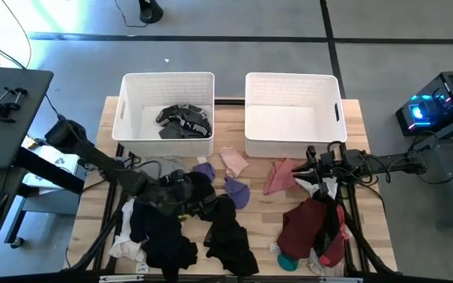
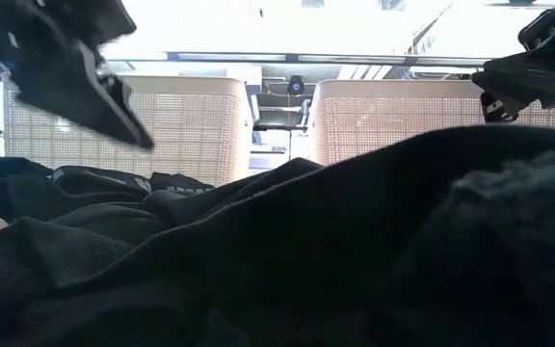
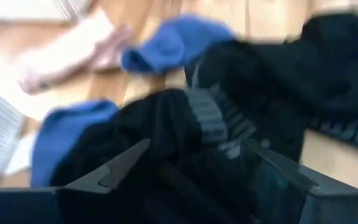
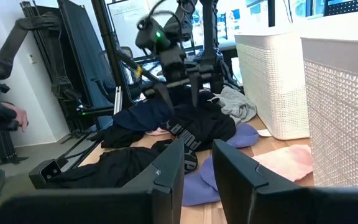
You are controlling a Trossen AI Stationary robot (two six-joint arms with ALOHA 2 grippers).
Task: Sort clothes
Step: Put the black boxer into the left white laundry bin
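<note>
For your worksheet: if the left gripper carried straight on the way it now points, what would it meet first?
Most likely the crumpled black fabric garment lying directly ahead of the open left gripper; the blue fabric pieces lie beyond it, though depth is hard to judge.

Black clothes [image 2: 335, 251] block low view; table hidden.

Bins [image 1: 292, 86]: you see two white ones with a fine woven-look mesh on the walls.
Table [image 1: 360, 126]: your surface is light wood planks.
Left bin's garments [image 1: 183, 122]: black and grey with white lettering.
Pile by your left arm [image 1: 171, 236]: mostly black, some white.
Pile on the right [image 1: 309, 228]: maroon, with teal and pink.
Small pieces between [image 1: 234, 191]: lavender and pale pink.
</note>
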